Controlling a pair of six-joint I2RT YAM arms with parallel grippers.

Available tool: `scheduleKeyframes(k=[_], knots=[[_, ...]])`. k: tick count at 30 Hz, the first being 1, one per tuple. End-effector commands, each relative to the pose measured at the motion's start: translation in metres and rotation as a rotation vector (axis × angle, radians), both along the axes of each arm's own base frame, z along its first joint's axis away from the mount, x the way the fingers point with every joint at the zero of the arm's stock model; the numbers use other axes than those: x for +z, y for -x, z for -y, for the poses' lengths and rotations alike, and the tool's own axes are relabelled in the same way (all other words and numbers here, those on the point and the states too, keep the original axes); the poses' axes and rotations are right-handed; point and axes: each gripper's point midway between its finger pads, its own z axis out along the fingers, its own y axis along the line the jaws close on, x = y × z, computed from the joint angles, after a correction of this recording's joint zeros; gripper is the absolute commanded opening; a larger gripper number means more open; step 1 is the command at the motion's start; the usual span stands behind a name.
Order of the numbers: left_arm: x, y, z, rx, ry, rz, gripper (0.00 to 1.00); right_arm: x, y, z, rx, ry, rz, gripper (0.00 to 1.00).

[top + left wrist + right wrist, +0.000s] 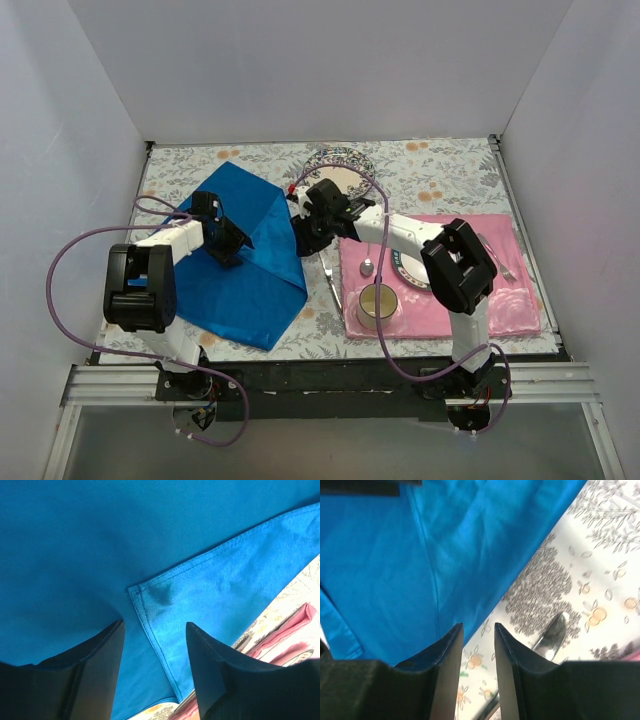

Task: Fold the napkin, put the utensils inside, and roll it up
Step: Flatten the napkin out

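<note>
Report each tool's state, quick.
Left tool: open, empty, over the napkin.
Right tool: slightly open, empty, by the napkin's edge.

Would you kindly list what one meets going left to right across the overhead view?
napkin → long utensil → small spoon → plate on the pink placemat → thin utensil at far right

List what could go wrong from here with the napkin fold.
The left gripper hangs open over a hemmed corner of the napkin; closing might pinch both layers or miss the hem. The right gripper sits at the napkin's edge, close to a utensil on the tablecloth, and a sideways move might knock it.
</note>
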Motion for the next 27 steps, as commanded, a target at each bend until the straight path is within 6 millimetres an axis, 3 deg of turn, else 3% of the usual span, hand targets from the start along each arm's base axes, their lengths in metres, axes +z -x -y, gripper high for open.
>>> scheduleKeyframes(k=[1,8,12,16,21,23,27], knots=[[-0.001,-0.014,-0.005,0.028,-0.041,0.026,0.46,0.046,0.014,-0.012,0.048,-0.129,0.052,0.37],[-0.013,-0.027,-0.004,0.032,-0.036,0.014,0.24,0.046,0.027,-0.008,0.068,-0.122,0.059,0.37],[-0.002,-0.037,-0.006,0.032,-0.05,0.061,0.15,0.045,0.026,-0.008,0.073,-0.111,0.072,0.37],[0.01,-0.048,-0.012,0.038,-0.084,0.103,0.0,0.033,0.04,-0.016,0.131,-0.119,0.025,0.37],[0.021,-0.068,-0.006,0.033,-0.058,0.15,0.0,0.024,0.063,-0.035,0.207,-0.124,-0.018,0.37],[0.021,-0.072,-0.004,0.026,-0.046,0.159,0.0,0.022,0.082,-0.046,0.283,-0.143,-0.046,0.38],[0.022,-0.079,-0.002,0.005,-0.044,0.166,0.0,0.006,0.114,-0.053,0.376,-0.138,-0.097,0.51]])
